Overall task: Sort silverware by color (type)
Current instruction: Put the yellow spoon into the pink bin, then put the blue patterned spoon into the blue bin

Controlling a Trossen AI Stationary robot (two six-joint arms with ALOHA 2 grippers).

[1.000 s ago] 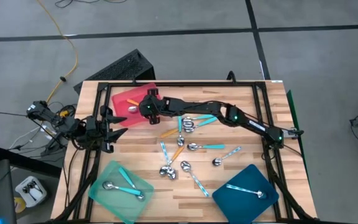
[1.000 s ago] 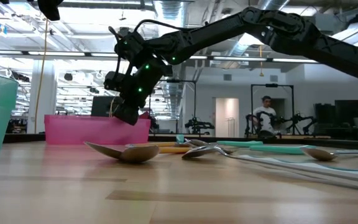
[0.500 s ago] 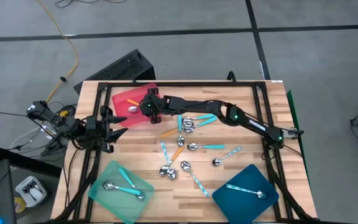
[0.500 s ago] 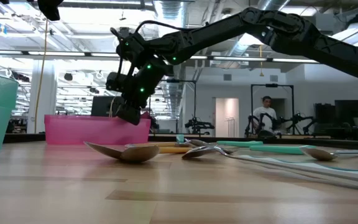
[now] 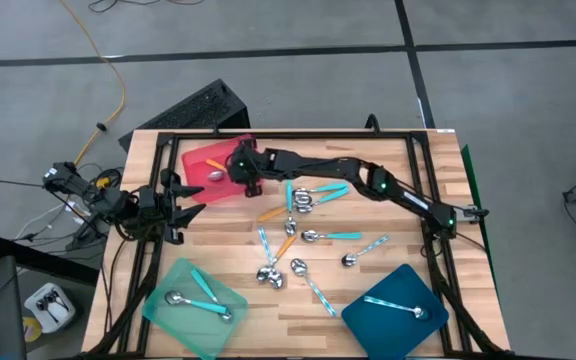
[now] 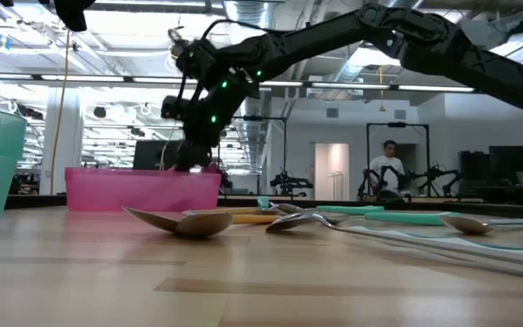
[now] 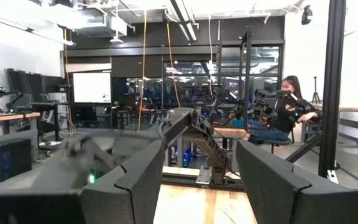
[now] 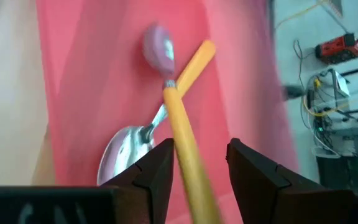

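My right gripper (image 5: 242,166) reaches across the table to the red tray (image 5: 196,157) at the far left and hovers over it, open. Two orange-handled spoons lie crossed in that tray (image 8: 92,74): one's handle (image 8: 188,155) runs between my right fingers, the other's bowl (image 8: 126,155) lies beside them. I see no finger touching either. In the low view the gripper (image 6: 193,162) stands just above the tray's wall (image 6: 143,189). My left gripper (image 5: 190,196) waits open at the table's left edge. Several orange, turquoise and pale-blue spoons (image 5: 303,235) lie loose mid-table.
A mint-green tray (image 5: 168,318) at the near left holds two turquoise spoons. A dark-blue tray (image 5: 368,322) at the near right holds one pale-blue spoon. Black frame rails run along the table's edges. A person sits in the room beyond the table.
My right gripper has risen a little above the red tray's wall and drifted slightly toward the table's far edge, turning somewhat more upright. The spoons on the table have stayed put.
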